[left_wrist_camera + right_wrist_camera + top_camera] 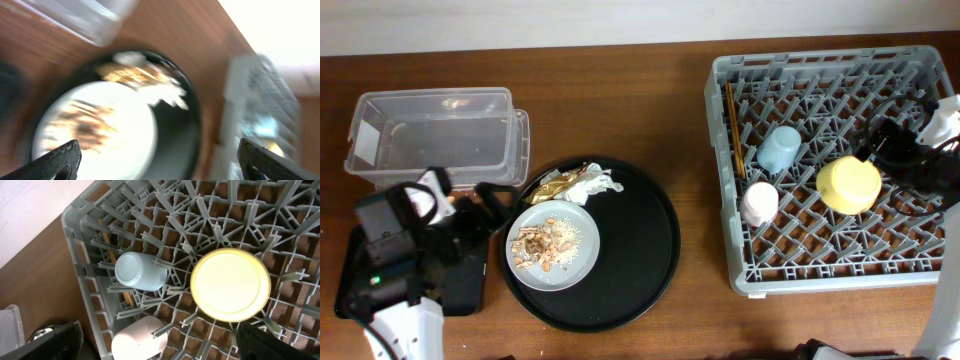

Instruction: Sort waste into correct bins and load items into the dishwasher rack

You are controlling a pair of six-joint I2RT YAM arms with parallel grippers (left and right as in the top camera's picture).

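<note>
Waste [578, 183], a crumpled white and gold wrapper, lies ahead of the left gripper [160, 162]. The jaws of this gripper stand fully apart and hold nothing. The left wrist view is blurred, but it shows the pale grey plate [578, 255] between and beyond the two fingertips. Beige-brown food scraps [538, 245] cover the left part of the plate. The wrapper lies just beyond the plate's far edge. Both sit on the round black tray [645, 250].

In the overhead view the left gripper hovers beside the left rim of the round tray. The shallow black tray [470, 288] lies partly under the left arm. The clear tub [430, 98], with a white label on its left end, stands behind the gripper on the table [620, 90].

The right gripper [162, 340] is also spread wide and empty. It hangs over the dishwasher rack [840, 282], at the right side of the table. The yellow bowl [231, 284] sits among the pegs directly below and ahead of it, apparently mouth down. The blue cup [140, 271] rests tilted to the bowl's left. The pink cup [139, 339] lies nearer the front wall. The wooden chopsticks [733, 125] lie along the rack's left wall, beside the blue cup.
</note>
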